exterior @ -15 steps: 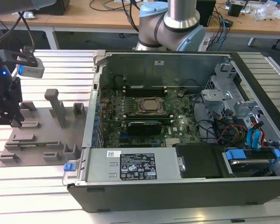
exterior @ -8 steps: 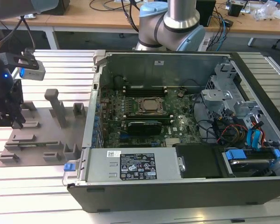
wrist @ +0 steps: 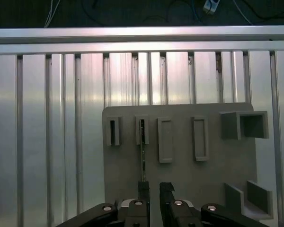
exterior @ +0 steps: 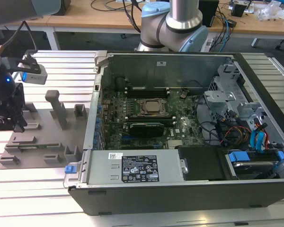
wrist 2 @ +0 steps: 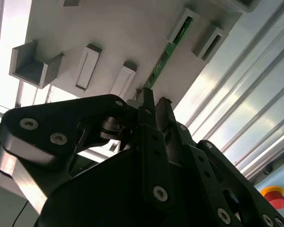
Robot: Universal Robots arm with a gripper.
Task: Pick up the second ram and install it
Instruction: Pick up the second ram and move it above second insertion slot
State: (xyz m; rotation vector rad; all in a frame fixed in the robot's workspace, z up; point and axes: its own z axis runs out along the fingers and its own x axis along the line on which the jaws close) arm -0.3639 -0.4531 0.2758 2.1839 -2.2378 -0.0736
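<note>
The second ram [wrist: 142,151] is a thin green stick standing on edge on the grey fixture plate [wrist: 180,179], with each end in a small holder block. In both wrist views my gripper [wrist: 154,188] hovers over the stick, fingers a narrow gap apart. The stick [wrist 2: 166,52] lines up with one fingertip [wrist 2: 146,97] rather than with the gap, and nothing sits between the fingers. In the exterior view the gripper [exterior: 7,124] hangs over the plate at the exterior view's left, away from the open computer case [exterior: 180,142].
Several grey holder blocks and a tall post [exterior: 57,109] stand on the fixture plate [exterior: 42,142]. The open case holds the green motherboard [exterior: 146,118], cables and drive bays. The slatted metal table [wrist: 47,118] surrounds the plate. A red button [wrist 2: 274,195] lies beyond the plate.
</note>
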